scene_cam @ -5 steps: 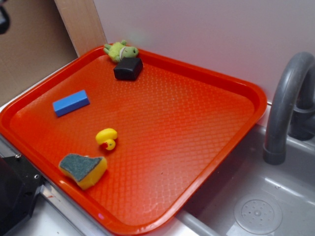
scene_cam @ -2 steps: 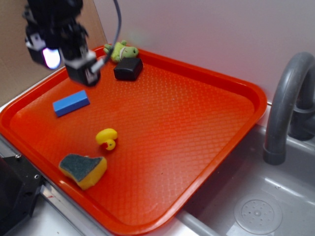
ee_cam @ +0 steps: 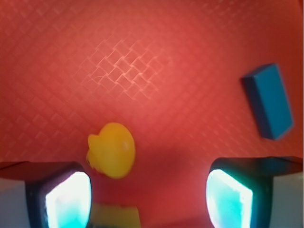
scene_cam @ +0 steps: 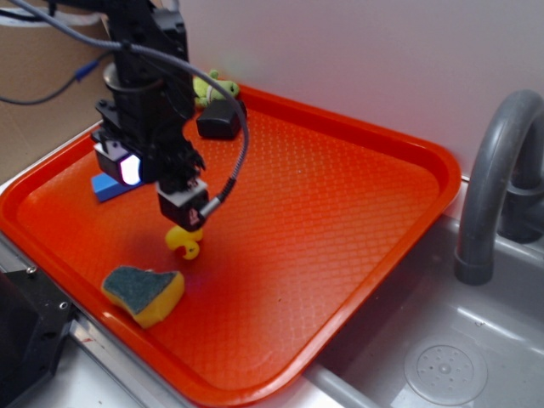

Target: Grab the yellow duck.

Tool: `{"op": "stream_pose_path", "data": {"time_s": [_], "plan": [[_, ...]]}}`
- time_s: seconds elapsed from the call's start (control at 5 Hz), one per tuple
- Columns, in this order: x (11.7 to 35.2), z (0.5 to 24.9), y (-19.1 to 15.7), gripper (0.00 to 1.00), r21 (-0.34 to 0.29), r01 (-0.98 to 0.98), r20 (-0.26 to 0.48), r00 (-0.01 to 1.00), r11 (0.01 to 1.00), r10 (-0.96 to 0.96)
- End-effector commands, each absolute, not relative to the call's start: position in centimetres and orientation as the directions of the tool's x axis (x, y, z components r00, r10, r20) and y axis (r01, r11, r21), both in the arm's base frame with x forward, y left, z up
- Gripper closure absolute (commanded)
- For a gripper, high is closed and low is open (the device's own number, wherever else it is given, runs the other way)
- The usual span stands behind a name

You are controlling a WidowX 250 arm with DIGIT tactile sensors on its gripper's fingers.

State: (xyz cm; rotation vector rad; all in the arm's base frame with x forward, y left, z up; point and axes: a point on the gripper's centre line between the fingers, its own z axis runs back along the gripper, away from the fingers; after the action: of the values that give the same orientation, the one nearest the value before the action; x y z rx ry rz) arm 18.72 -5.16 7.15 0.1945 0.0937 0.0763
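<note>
Black robot gripper (scene_cam: pixel 182 223) hangs right above the tiny glossy yellow rubber duck (scene_cam: pixel 184 240), fingers spread wide in the wrist view and gripping nothing. The duck sits on the textured red plastic tray (scene_cam: pixel 340 221), rounded body bright, its beak too blurred to make out. Just near of it lies a yellow sponge with dark green scrub top (scene_cam: pixel 143 293). A grey faucet (scene_cam: pixel 493 187) curves over the sink at right.
</note>
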Motion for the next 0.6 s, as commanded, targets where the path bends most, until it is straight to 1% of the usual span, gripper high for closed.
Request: {"op": "stream_pose_path", "data": {"time_s": [0.0, 0.2, 0.4], "plan": [[19.6, 4.7, -5.9, 0.0, 0.152, -0.048, -0.079, 0.995, 0.987, 0.061], [19.4, 3.5, -6.4, 0.0, 0.193, -0.037, -0.076, 0.996, 0.98, 0.053], [18.8, 2.8, -6.9, 0.59, 0.197, -0.008, -0.096, 0.995, 0.98, 0.027]]}}
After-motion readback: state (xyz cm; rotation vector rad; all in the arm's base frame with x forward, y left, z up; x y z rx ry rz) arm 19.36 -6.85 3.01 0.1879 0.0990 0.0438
